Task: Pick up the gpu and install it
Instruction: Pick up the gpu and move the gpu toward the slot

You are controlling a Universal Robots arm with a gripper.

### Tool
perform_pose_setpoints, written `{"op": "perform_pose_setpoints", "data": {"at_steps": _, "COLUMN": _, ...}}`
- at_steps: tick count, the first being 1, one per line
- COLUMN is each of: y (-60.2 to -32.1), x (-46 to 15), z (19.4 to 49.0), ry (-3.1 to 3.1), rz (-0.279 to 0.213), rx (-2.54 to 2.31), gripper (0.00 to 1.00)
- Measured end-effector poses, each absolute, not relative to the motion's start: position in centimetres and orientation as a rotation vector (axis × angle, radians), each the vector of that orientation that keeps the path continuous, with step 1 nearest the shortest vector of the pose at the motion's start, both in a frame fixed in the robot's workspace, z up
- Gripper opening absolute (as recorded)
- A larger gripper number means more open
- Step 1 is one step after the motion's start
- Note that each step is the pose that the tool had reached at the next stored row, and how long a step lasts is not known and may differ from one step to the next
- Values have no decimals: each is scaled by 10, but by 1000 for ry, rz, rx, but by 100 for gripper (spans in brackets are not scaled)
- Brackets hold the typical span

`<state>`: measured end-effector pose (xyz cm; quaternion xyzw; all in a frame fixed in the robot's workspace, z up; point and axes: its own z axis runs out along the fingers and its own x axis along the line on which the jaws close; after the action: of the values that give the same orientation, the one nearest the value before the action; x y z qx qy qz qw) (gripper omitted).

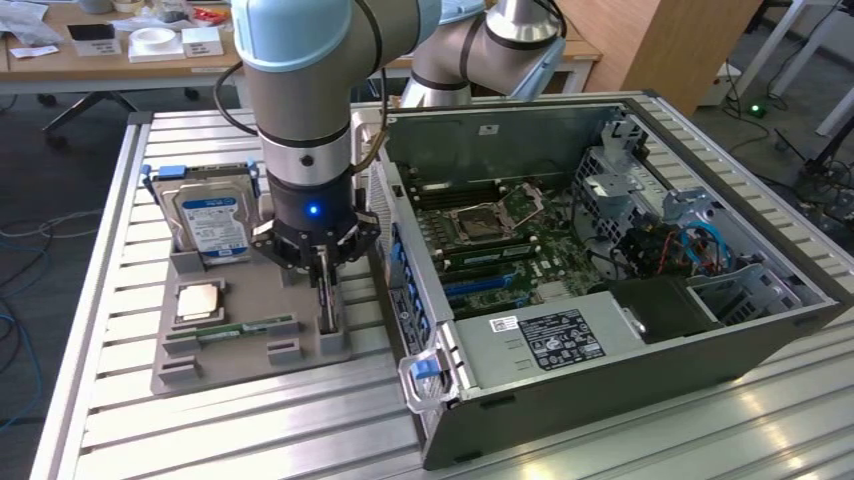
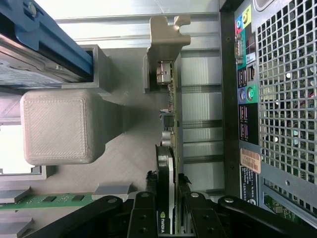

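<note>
Here the tool [image 1: 324, 283] is clamped on the upright gpu [image 2: 174, 124].
The card's near end is hidden by the tool, its lower edge by the grey tray's [image 1: 240, 362] slot.

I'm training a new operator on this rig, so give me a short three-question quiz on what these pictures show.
1. Fill in: the hard drive stands on the exterior view's ___ of the gripper.
2. True or false: the graphics card is already seated inside the computer case.
3. The gripper is directly over which part in the grey holder? A hard drive, B graphics card, C memory stick.
Key: 1 left; 2 false, it stands on edge in the holder; 3 B.
</note>
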<state>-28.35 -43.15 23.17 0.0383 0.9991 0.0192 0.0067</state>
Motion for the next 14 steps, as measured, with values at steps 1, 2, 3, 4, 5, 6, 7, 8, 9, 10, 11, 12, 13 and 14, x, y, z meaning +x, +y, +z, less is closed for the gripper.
{"op": "perform_pose_setpoints", "data": {"at_steps": 1, "y": -431, "x": -283, "z": 232, "ry": 3125, "rz": 60, "rx": 120, "gripper": 27}}
{"op": "perform_pose_setpoints", "data": {"at_steps": 2, "y": -431, "x": -283, "z": 232, "ry": 3125, "rz": 60, "rx": 120, "gripper": 27}}
{"op": "perform_pose_setpoints", "data": {"at_steps": 3, "y": -431, "x": -283, "z": 232, "ry": 3125, "rz": 60, "rx": 120, "gripper": 27}}
{"op": "perform_pose_setpoints", "data": {"at_steps": 4, "y": -431, "x": -283, "z": 232, "ry": 3125, "rz": 60, "rx": 120, "gripper": 27}}
{"op": "perform_pose_setpoints", "data": {"at_steps": 5, "y": -431, "x": -283, "z": 232, "ry": 3125, "rz": 60, "rx": 120, "gripper": 27}}
{"op": "perform_pose_setpoints", "data": {"at_steps": 6, "y": -431, "x": -283, "z": 232, "ry": 3125, "rz": 60, "rx": 120, "gripper": 27}}
{"op": "perform_pose_setpoints", "data": {"at_steps": 7, "y": -431, "x": -284, "z": 232, "ry": 3125, "rz": 60, "rx": 120, "gripper": 27}}
{"op": "perform_pose_setpoints", "data": {"at_steps": 8, "y": -431, "x": -284, "z": 232, "ry": 3125, "rz": 60, "rx": 120, "gripper": 27}}
{"op": "perform_pose_setpoints", "data": {"at_steps": 9, "y": -431, "x": -284, "z": 232, "ry": 3125, "rz": 60, "rx": 120, "gripper": 27}}
{"op": "perform_pose_setpoints", "data": {"at_steps": 10, "y": -431, "x": -283, "z": 232, "ry": 3126, "rz": 60, "rx": 116, "gripper": 27}}
{"op": "perform_pose_setpoints", "data": {"at_steps": 11, "y": -431, "x": -283, "z": 232, "ry": 3126, "rz": 60, "rx": 108, "gripper": 27}}
{"op": "perform_pose_setpoints", "data": {"at_steps": 12, "y": -431, "x": -284, "z": 232, "ry": 3126, "rz": 60, "rx": 100, "gripper": 27}}
{"op": "perform_pose_setpoints", "data": {"at_steps": 13, "y": -431, "x": -283, "z": 232, "ry": 3126, "rz": 60, "rx": 96, "gripper": 27}}
{"op": "perform_pose_setpoints", "data": {"at_steps": 14, "y": -431, "x": -283, "z": 232, "ry": 3127, "rz": 60, "rx": 96, "gripper": 27}}
